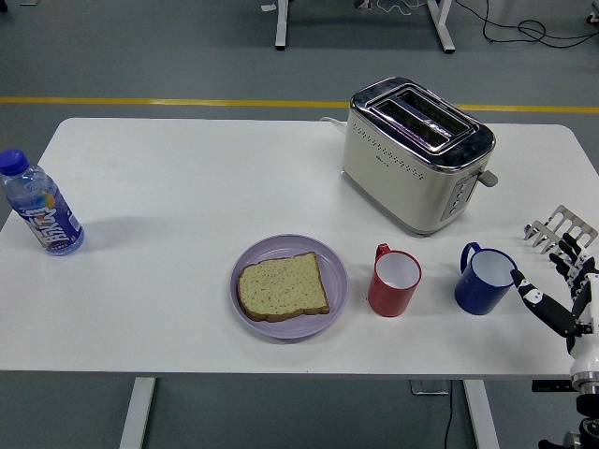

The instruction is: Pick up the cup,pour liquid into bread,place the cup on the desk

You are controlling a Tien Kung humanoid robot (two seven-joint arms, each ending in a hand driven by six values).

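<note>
We are right at the start here: nothing is picked up, nothing is poured. The right hand comes in at the lower right corner, black fingers spread and empty, one fingertip just beside the rim of the glossy dark blue mug but, as far as we can judge from this angle, not touching it. No left hand is in sight.

The blue mug stands upright on the white table, handle turned to the far left. Just left of it stands the red mug with the white inside, also upright, handle on its far side. The task only says "the cup"; with the hand this close to the blue one, we take that as the target, though the red mug sits nearer the bread.

The slice of brown bread lies flat on the round lilac plate, left of the red mug, and it looks dry. We can't see into either cup well enough to tell whether any liquid is inside.

Behind the cups sits the cream and chrome two-slot toaster; a small metal rack is at the right edge, and a blue-capped plastic bottle stands far left.

So every step is still ahead: close on the cup, lift, carry past the red mug, tip over the bread, set down.
</note>
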